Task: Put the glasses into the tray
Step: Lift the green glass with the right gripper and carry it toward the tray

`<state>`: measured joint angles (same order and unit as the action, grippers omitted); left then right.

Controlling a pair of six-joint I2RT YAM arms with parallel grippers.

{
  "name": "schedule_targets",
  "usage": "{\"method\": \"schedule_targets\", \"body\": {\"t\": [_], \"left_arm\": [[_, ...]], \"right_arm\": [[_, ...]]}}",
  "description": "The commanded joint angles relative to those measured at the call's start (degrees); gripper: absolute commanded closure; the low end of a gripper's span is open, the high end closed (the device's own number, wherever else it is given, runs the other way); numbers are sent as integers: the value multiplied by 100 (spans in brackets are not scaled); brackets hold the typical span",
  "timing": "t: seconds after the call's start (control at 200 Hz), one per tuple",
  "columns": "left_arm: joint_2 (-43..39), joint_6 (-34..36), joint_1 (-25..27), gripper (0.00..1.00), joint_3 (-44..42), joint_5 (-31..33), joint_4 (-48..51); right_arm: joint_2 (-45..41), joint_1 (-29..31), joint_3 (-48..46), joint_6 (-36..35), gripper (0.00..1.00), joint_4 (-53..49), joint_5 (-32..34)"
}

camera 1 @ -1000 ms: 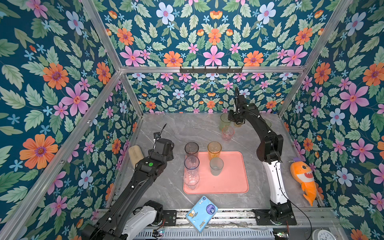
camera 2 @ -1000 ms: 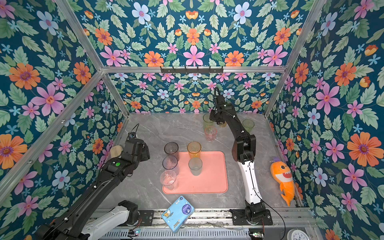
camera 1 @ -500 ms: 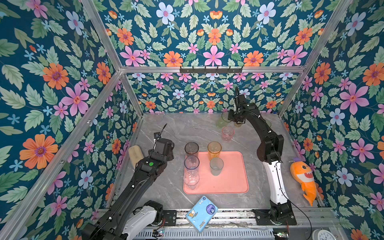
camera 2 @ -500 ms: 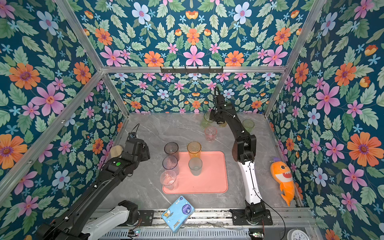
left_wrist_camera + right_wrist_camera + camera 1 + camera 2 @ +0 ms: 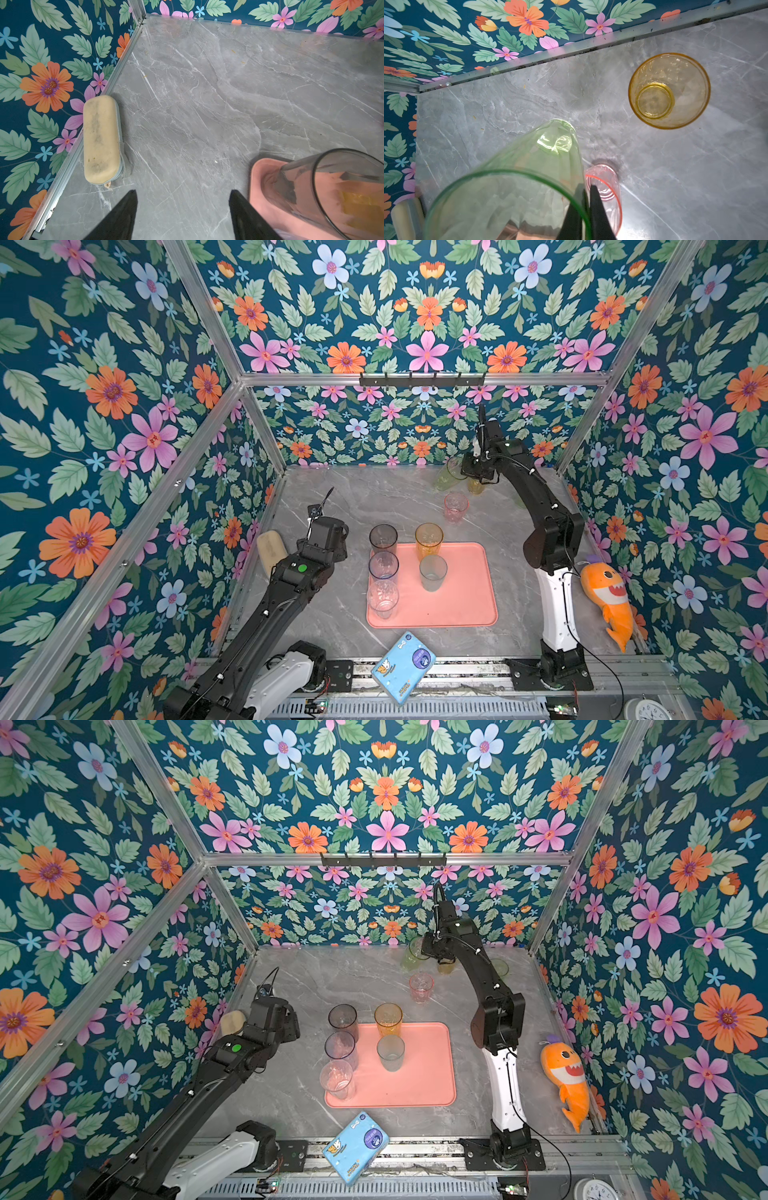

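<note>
Clamping the rim of the yellow-green glass (image 5: pixel 529 166) with the right claw (image 5: pixel 588 193), one finger inside the wall and one outside, pressed nearly together. Holding that glass tilted, mouth toward the claw, close to the back wall (image 5: pixel 415 435); cannot tell whether its foot touches the table (image 5: pixel 332 497). Just beside this claw, upright on the bare table: an amber glass (image 5: pixel 668 91) and, a little nearer the arm's base, a pink glass (image 5: pixel 604 187), both outside the tray (image 5: pixel 469 601). Behind the same arm, in a top view, one more greenish glass (image 5: pixel 500 967), partly hidden. Well apart from the right claw, toward the front: the tray, flat on the table, carrying five upright glasses. Along the tray edge nearest the left claw (image 5: pixel 182 207), in a row: a grey glass (image 5: pixel 383 537), a pale blue glass (image 5: pixel 383 566) and a clear glass (image 5: pixel 382 597). Farther from that claw: an orange glass (image 5: pixel 429 537) and a teal glass (image 5: pixel 433 572). Left claw released, fingers spread wide above bare table, nothing between them. Just beside it, the tray's corner with the grey glass; on its other side, against the side wall, a beige pouch (image 5: pixel 100 139).
</note>
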<state>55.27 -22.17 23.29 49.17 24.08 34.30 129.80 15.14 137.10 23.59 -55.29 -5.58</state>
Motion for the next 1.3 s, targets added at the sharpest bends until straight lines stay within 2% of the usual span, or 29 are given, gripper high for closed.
{"method": "schedule_targets", "body": {"t": [0.0,0.68,0.925,1.295], "left_arm": [[2,15,-8,28,-4,27,-19],[10,58,-9,28,32,-34,-29],[15,90,-5,28,43,-61,-55],[36,81,-6,28,32,-96,-64]], "right_arm": [[-328,11,-205,-97,100,18,-32],[-2143,126,-1019,-654,100,-873,232],[-3088,234,-2043,-664,100,-1016,493],[-4265,834,-3372,-545,100,-1213,968]]}}
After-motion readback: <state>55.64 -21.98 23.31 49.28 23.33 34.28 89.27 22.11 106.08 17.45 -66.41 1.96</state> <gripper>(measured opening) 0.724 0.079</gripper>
